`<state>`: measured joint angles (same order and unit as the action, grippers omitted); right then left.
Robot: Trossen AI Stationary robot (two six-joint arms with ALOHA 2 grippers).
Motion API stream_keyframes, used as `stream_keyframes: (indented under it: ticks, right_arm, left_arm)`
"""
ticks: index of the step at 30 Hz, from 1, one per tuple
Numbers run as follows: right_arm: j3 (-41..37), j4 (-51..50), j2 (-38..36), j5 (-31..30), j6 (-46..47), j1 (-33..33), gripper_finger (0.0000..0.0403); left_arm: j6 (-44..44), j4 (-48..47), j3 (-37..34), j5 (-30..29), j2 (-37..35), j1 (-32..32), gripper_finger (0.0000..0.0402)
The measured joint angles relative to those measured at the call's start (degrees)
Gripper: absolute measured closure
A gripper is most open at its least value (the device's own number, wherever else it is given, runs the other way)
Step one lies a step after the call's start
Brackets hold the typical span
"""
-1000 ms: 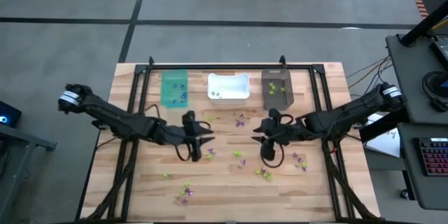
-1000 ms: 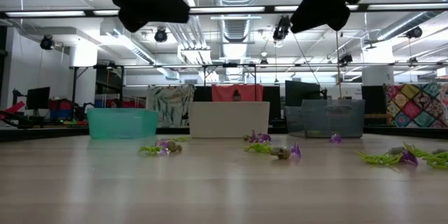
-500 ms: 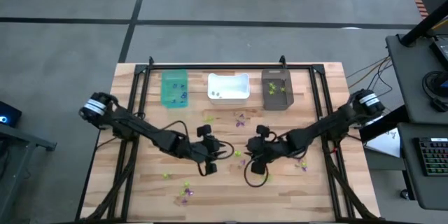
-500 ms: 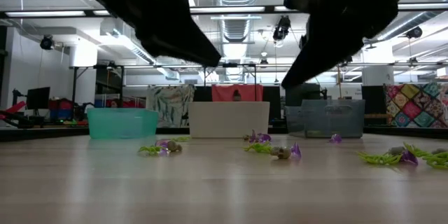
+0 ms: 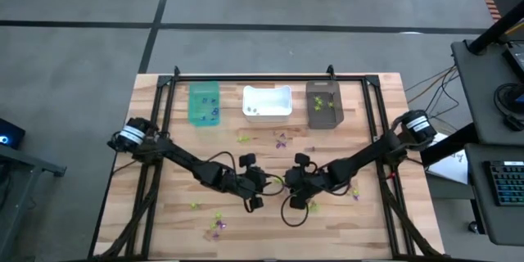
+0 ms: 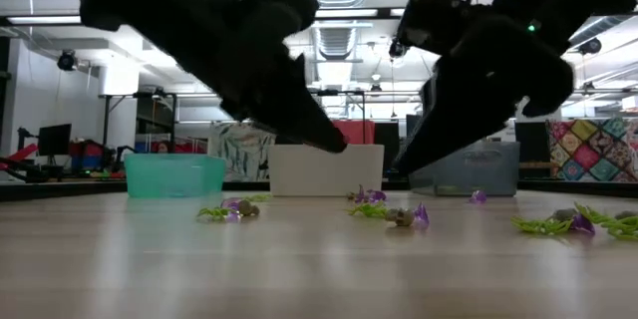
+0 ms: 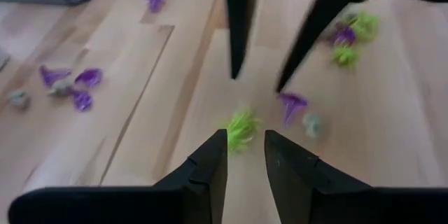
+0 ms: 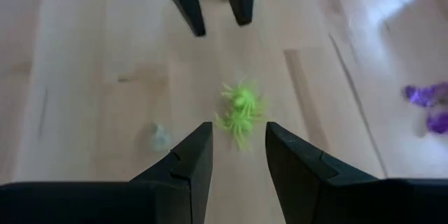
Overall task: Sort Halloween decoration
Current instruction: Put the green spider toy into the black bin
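Between both open claws (image 8: 233, 147) lies a lime-green trinket (image 8: 240, 112).

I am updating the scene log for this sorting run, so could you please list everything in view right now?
Teal bin: one, teal, far edge of the table, leftmost of three.
White bin: one, white, far edge, middle.
Dark brown bin: one, dark brown, far edge, rightmost.
Halloween trinkets: many, purple, lime-green and pale grey, scattered over the table; a few lie in the bins.
Lime-green trinket: one, lime-green, on the wood between both end effectors.
Table: one, light wood with a black frame.
Left end effector: one, dark, open, low at table centre.
Right end effector: one, dark, open, facing the left one.
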<state>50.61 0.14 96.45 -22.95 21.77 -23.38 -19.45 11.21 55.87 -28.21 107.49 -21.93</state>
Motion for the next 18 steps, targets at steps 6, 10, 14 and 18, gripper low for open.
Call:
stream_keyframes:
  ticks: [6,10,14,18]
  right_arm:
    - [-0.2,5.3,2.1,-1.8,-3.7,0.1,0.0280]
    - [-0.3,7.0,2.9,-3.9,-4.5,0.3,0.0280]
    - [-0.3,8.0,3.9,-4.2,-5.0,0.3,0.0280]
    - [-0.3,8.6,5.3,-4.2,-5.3,0.3,0.0280]
  left_arm:
    - [-0.4,1.2,0.4,-1.1,0.9,0.1,0.0323]
    - [0.0,1.3,0.2,-2.3,0.7,0.1,0.0323]
    - [0.3,1.5,0.2,-2.4,0.5,0.1,0.0323]
    - [0.4,1.5,0.2,-2.4,0.6,0.1,0.0323]
